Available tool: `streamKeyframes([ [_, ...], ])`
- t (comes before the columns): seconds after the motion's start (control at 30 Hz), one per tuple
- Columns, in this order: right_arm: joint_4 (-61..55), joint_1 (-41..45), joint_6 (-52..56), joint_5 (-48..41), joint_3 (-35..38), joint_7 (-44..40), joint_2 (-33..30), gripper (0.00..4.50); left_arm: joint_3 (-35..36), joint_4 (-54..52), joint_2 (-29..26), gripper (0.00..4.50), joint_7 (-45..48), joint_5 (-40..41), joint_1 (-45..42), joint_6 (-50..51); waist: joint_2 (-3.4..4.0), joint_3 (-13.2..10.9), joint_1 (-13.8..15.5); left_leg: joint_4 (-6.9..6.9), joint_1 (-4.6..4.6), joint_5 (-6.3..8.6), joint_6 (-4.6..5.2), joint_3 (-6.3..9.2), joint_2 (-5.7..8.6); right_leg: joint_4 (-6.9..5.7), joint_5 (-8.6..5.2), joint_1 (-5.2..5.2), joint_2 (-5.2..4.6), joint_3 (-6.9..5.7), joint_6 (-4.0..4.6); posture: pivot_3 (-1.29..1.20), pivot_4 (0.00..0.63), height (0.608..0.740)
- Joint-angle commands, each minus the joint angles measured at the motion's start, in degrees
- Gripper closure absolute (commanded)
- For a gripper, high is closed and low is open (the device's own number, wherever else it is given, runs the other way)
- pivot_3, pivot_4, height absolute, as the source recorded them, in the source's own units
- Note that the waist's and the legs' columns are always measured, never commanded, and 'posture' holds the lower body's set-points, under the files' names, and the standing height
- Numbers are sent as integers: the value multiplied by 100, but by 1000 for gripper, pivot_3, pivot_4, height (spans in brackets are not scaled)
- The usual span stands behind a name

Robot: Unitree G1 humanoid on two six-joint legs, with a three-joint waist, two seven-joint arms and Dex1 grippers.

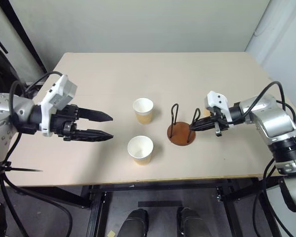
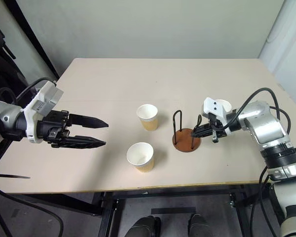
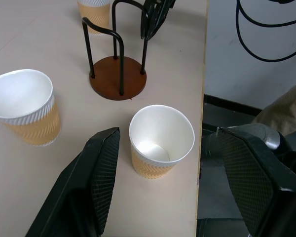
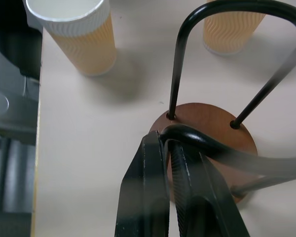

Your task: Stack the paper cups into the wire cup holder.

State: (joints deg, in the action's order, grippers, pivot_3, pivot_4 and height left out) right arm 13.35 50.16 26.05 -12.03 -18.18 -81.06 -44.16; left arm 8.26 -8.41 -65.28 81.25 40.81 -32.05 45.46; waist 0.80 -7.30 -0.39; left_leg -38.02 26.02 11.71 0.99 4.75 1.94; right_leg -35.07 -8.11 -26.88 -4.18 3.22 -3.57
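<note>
Left gripper (image 1: 108, 127) hung above the beige worktop (image 1: 98, 84), jaws spread wide with nothing between them, tips aimed toward the middle of the scene. Just ahead of those tips, well short of contact, stood two upright paper cups: the near cup (image 1: 140, 149) by the worktop's front edge, roughly in line with the lower jaw, and the far cup (image 1: 143, 110) farther back, roughly in line with the upper jaw. In the left wrist view, framed between the two open jaws sat the near cup (image 3: 161, 140), with the far cup (image 3: 27, 106) off to one side of them, both empty and white inside. Past the cups, farther from the left jaws, stood the wire cup holder (image 1: 181, 134), brown disc base flat on the worktop, two black wire loops upright, no cup within. At the holder's other side came the right gripper (image 1: 197, 124), jaws pressed together and clamped on the top bend of the nearer wire loop, seen closely in the right wrist view (image 4: 170, 148), the disc base directly beyond the tips. Behind the right gripper, largely hidden by its wrist, showed the rim of a third cup (image 2: 224, 104), well apart from both sets of jaws' tips.
</note>
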Motion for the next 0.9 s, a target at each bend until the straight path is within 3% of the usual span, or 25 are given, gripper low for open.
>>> streamKeyframes([
  [0.03,286,127,-272,334,-145,-128,0,4485,165,-125,-89,1148,-42,63,-19,6,0,0,-2,0,-1,0,0,0,0,0,0,1,0,0,1,0,150,740],
  [0.2,640,281,-399,555,-163,-161,51,4485,123,-106,-56,1148,-74,72,-48,-5,0,1,-2,0,-5,1,-2,1,0,0,0,5,0,0,13,0,150,740],
  [0.23,684,310,-394,583,-158,-183,42,3967,105,-94,-40,1148,-83,69,-66,-8,-1,1,-1,0,-5,0,-3,1,0,0,-1,6,0,0,18,0,150,740],
  [0.6,245,4,-280,738,104,-258,-345,292,-82,-12,139,1148,-128,20,-236,-75,0,0,11,7,2,5,-14,6,-2,4,-1,-1,-1,-7,28,0,150,740],
  [0.73,-373,-484,-294,690,435,-353,-1107,292,-173,162,249,1148,-153,-70,-405,-202,0,0,57,5,6,9,-12,6,-2,7,-3,1,-3,-12,26,0,150,740],
  [0.9,-690,-513,-174,643,772,-195,-1481,292,-230,337,353,1148,-153,-131,-601,-311,-2,-1,12,4,2,10,-13,3,-1,8,-4,4,-3,-7,25,0,150,740],
])
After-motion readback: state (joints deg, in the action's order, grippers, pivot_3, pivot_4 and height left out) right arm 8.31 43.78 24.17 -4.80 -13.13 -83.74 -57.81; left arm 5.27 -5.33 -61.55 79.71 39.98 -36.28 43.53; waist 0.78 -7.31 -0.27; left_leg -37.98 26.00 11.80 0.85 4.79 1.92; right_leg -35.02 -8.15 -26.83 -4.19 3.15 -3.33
